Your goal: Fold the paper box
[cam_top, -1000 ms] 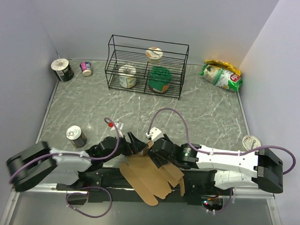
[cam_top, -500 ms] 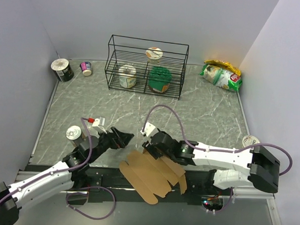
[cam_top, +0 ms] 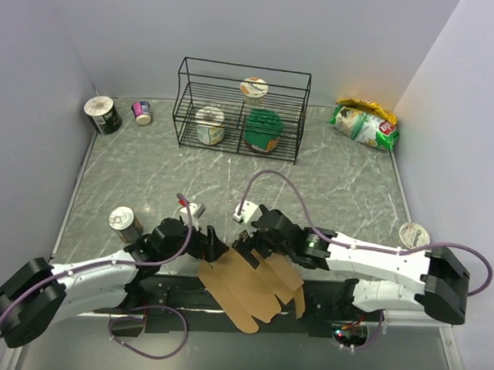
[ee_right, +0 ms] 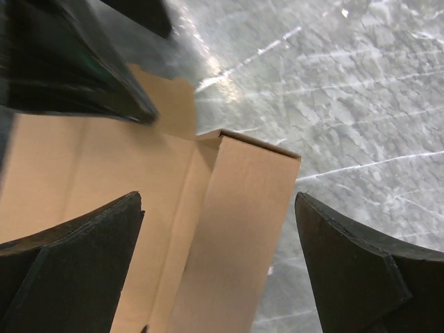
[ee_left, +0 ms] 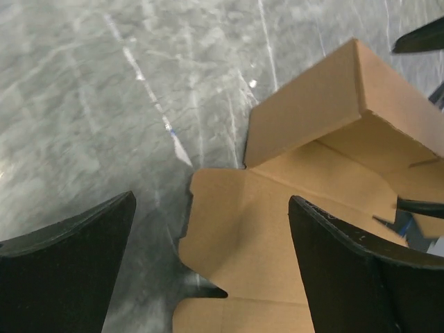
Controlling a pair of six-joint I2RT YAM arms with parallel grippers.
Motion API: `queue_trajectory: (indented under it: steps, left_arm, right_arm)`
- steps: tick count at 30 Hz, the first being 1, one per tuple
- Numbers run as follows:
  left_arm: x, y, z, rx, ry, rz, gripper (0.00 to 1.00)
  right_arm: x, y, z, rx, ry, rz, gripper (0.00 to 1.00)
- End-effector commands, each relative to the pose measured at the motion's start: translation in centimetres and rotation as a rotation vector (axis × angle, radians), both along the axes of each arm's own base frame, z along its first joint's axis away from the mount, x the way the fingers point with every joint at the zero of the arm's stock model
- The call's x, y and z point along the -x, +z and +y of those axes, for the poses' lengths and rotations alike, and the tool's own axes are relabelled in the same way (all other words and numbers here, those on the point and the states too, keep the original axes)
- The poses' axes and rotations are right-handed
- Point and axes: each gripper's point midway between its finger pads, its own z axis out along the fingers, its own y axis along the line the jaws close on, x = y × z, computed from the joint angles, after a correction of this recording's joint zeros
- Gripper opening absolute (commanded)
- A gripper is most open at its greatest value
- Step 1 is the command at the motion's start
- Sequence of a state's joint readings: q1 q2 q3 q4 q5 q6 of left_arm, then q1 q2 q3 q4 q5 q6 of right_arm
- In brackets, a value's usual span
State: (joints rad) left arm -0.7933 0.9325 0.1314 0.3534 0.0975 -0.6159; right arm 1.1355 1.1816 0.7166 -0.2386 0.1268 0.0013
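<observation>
The paper box [cam_top: 251, 288] is a brown cardboard sheet lying mostly flat at the table's near edge, with one flap [ee_left: 312, 118] folded up at its far end. My left gripper [cam_top: 215, 247] hovers open over the sheet's left corner [ee_left: 229, 229], fingers [ee_left: 361, 277] wide apart and holding nothing. My right gripper [cam_top: 246, 252] is open at the far end. The raised flap [ee_right: 239, 222] stands between its fingers [ee_right: 69, 263], with a gap on each side. In the right wrist view the left gripper's dark fingers show at the upper left.
A black wire rack [cam_top: 240, 111] holding cups stands at the back. A tin can [cam_top: 125, 223] is behind my left arm. A lidded cup [cam_top: 413, 235] sits at the right edge, a snack bag [cam_top: 363, 123] back right, and a tin [cam_top: 102, 113] and small cup [cam_top: 142, 112] back left.
My left gripper swung out to the left, then came back down to the sheet's left corner. The right gripper's jaws spread wider around the raised flap. The sheet shifted slightly.
</observation>
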Motion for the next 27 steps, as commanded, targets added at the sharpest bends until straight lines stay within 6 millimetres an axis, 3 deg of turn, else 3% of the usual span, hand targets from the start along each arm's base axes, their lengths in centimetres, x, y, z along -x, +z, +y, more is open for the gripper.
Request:
queue_trajectory:
  steps: [1,6,12,18,23,25,27]
  left_arm:
    - [-1.0,4.4,-3.2,0.060,-0.145,-0.192,0.99]
    - [-1.5,6.1,-5.1,0.024,-0.197,-0.305,0.99]
    - [-2.2,5.4,-6.7,-0.023,-0.226,-0.341,1.00]
    - [-1.6,4.0,-8.5,-0.081,-0.267,-0.353,0.83]
    - [-2.4,3.0,-8.0,-0.137,-0.181,-0.364,0.69]
    - [-3.0,3.3,-7.7,-0.135,-0.125,-0.374,0.60]
    - [-2.9,3.3,-7.5,-0.113,-0.109,-0.372,0.57]
  right_arm:
    - [0.6,3.5,-0.1,-0.117,-0.028,0.036,0.98]
    - [0.4,6.3,-1.4,-0.223,-0.092,0.040,0.99]
    - [-0.6,7.8,-3.2,-0.309,-0.158,0.030,0.99]
    - [-0.9,8.0,-4.1,-0.323,-0.184,0.017,0.99]
    - [-1.1,7.9,-4.4,-0.331,-0.207,0.013,0.99]
    - [-1.3,7.7,-4.6,-0.328,-0.223,0.010,0.99]
    - [-1.5,7.7,-4.7,-0.329,-0.235,0.004,0.99]
